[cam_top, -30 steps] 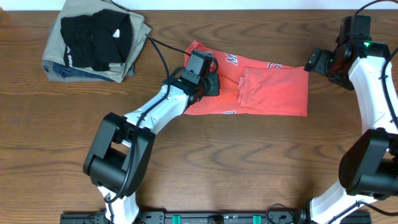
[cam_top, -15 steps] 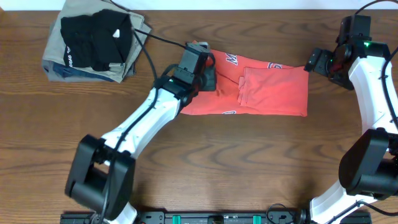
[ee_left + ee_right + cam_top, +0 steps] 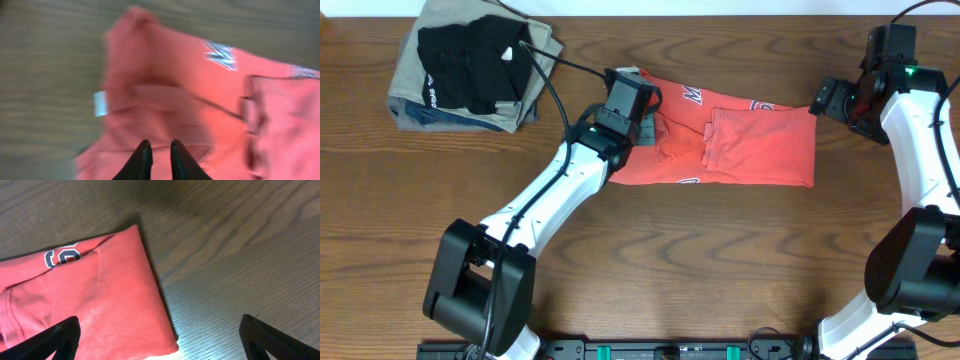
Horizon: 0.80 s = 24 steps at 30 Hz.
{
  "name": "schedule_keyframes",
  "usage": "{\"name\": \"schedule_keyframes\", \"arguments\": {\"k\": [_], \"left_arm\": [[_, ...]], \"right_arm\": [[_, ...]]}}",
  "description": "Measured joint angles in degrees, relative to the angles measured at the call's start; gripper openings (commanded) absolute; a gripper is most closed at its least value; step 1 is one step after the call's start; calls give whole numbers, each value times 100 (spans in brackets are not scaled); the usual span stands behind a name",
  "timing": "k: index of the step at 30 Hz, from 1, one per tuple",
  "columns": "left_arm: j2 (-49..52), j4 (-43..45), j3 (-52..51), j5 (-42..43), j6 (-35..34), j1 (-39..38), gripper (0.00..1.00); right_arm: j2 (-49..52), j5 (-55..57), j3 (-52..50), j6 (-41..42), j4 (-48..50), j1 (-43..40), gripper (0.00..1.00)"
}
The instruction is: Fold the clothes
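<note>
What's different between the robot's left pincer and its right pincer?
The left pincer has its fingers almost touching; the right pincer is spread wide. The left pincer is over the red-orange cotton T-shirt with white lettering; the right pincer straddles that shirt's edge and the brown wooden table. Both have dark fingers.

The overhead camera looks straight down from well above and takes in the whole brown wood-grain table (image 3: 720, 260), both arms and the red-orange cotton T-shirt with white lettering (image 3: 760, 150). The left wrist camera sits close behind the left claw (image 3: 160, 145) and faces forward and down past its two dark fingertips at the bottom edge. Its picture is blurred, and the shirt fills the space ahead of the claw. The right wrist camera looks down, near the tabletop, between the fingers of the right claw (image 3: 159, 324) at its lower corners, with the shirt's lettered corner ahead-left. All three views share the shirt, and the wrist views show its opposite ends.
</note>
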Motion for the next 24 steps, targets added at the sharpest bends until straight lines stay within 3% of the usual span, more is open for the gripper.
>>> {"name": "schedule_keyframes", "arguments": {"k": [7,12,24], "left_arm": [[26,505,0,817,286,-673,12],[319,852,0,879,560,-1132,12],[1104,704,0,323,662,-374,12]], "right_arm": [[0,0,0,0,0,0,99],[0,2,0,0,2,0,99],[0,0,0,2,0,0,99]]}}
